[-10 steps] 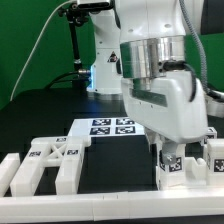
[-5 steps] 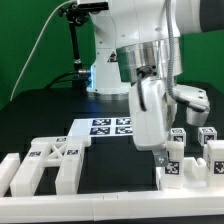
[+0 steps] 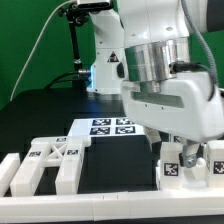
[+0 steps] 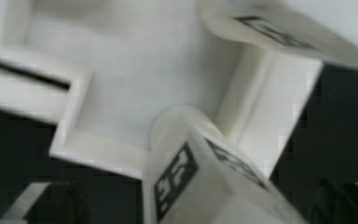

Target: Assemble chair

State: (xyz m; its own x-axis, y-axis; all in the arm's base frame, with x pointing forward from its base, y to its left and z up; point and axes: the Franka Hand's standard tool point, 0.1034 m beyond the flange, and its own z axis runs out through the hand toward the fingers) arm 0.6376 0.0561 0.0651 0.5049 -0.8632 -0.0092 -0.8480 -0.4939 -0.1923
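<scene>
At the exterior view's right, the tool (image 3: 192, 152) has rotated above the chair blocks (image 3: 172, 170); grip state unclear.

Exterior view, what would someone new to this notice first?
The bulky white and grey robot arm fills the exterior view's right, hanging low over chunky white plastic chair blocks with black-and-white tags. More white chair slabs lie at that view's front left, with the flat white marker board mid-table behind them.

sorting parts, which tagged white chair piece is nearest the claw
The small tagged block at the exterior view's right, directly beneath the claw; the larger tagged piece sits at that view's left.
</scene>
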